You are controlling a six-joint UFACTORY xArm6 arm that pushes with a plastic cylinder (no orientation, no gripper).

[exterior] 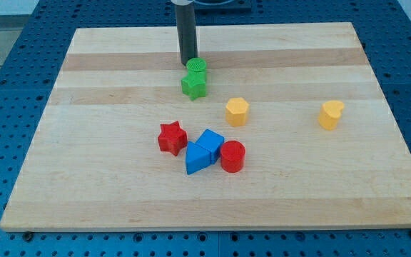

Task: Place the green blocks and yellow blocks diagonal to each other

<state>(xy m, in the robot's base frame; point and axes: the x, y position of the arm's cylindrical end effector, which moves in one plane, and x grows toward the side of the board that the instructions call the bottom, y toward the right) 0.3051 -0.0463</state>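
My tip (188,62) is at the view's upper middle, touching the top-left side of a green cylinder (197,67). A green star (193,86) sits right below the cylinder, touching it. A yellow hexagon block (237,111) lies below and to the right of the green pair. A second yellow block (330,114), heart-like in shape, lies far to the view's right at about the same height.
A red star (172,137), a blue cube (210,143), a blue triangular block (197,158) and a red cylinder (232,156) cluster at the board's lower middle. The wooden board (84,178) lies on a blue perforated table.
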